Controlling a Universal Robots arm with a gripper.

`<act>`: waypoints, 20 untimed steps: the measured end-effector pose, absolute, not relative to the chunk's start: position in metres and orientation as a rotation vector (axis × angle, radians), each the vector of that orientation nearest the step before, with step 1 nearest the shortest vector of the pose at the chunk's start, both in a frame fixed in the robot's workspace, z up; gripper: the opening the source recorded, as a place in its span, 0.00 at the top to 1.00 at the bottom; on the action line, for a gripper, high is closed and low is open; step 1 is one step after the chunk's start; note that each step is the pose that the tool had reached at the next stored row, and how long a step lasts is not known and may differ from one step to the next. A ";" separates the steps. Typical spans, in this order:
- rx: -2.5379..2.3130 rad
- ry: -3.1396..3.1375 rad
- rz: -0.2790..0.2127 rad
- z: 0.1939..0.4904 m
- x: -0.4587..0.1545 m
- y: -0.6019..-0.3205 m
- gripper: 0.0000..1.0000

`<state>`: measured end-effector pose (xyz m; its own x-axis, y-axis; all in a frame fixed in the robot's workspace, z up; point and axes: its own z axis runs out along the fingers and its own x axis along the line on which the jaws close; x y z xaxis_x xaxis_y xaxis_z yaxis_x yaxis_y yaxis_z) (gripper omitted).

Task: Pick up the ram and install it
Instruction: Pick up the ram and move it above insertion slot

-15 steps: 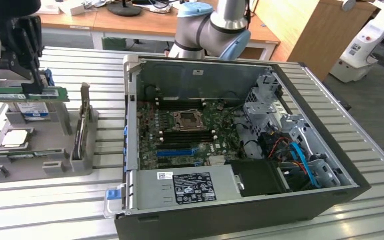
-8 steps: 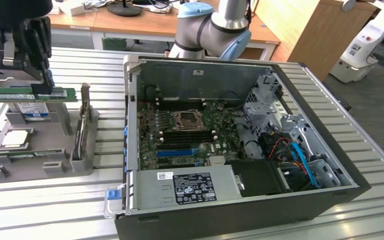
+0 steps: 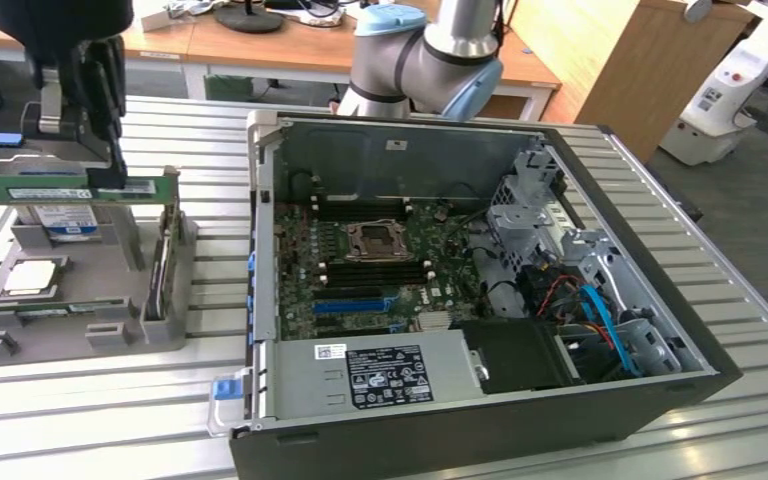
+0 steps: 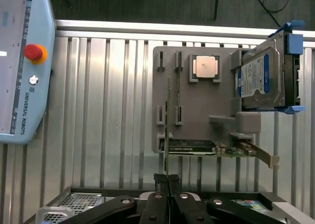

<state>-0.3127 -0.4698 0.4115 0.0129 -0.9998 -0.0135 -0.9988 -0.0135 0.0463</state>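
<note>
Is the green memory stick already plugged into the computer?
No, the gripper holds the ram over the grey holder, outside the open computer case.

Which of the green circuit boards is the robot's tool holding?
The ram, the long green stick raised above the grey tray, pinched in the shut tool; the other green board lies low in the tray.

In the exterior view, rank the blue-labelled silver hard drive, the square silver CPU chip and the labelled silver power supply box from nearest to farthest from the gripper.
1. hard drive, just below the gripper, on the grey holder.
2. CPU chip, lower on that holder.
3. power supply box, inside the open case, exterior view's right.
</note>
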 end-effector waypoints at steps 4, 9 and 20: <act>2.219 -2.190 -0.066 0.411 -0.305 -0.470 0.88; 2.219 -2.190 -0.066 0.412 -0.294 -0.470 0.88; 2.219 -2.190 -0.066 0.412 -0.270 -0.470 0.88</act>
